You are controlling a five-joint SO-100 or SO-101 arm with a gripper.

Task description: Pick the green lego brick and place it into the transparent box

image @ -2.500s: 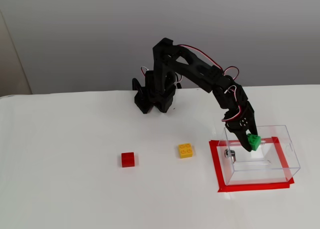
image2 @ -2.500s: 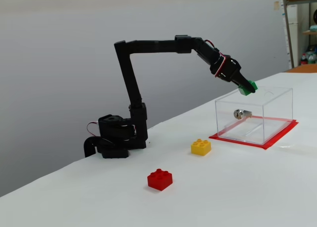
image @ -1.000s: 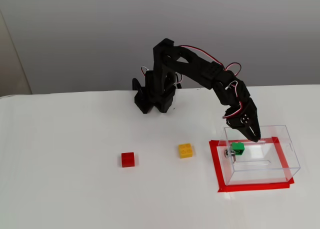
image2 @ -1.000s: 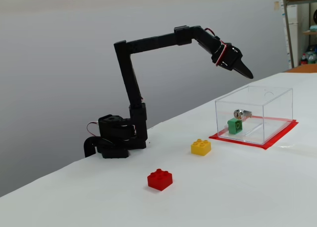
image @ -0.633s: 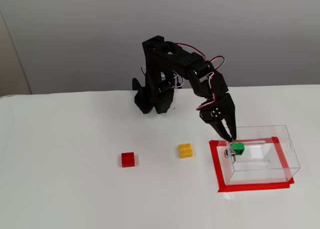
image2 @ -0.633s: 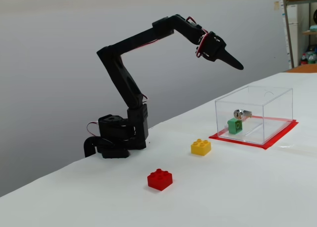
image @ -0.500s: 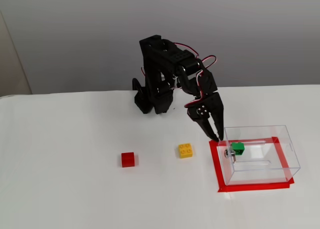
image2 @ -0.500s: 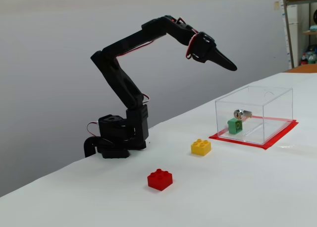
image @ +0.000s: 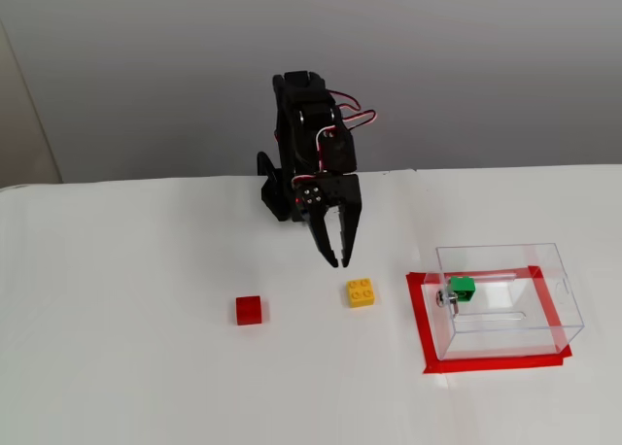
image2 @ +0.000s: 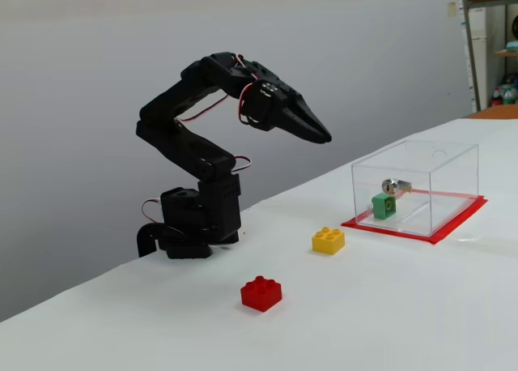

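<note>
The green lego brick (image: 464,288) (image2: 384,205) lies inside the transparent box (image: 554,270) (image2: 441,176), near its left wall beside a small metal fitting (image: 447,297) (image2: 394,185). The box stands on a red tape rectangle at the right in both fixed views. My black gripper (image: 339,261) (image2: 325,137) is shut and empty. It hangs in the air above the table, left of the box and just behind the yellow brick (image: 362,292) (image2: 328,240).
A red brick (image: 249,310) (image2: 261,293) lies on the white table left of the yellow one. The arm's base (image: 282,188) (image2: 194,225) stands at the back edge of the table near the grey wall.
</note>
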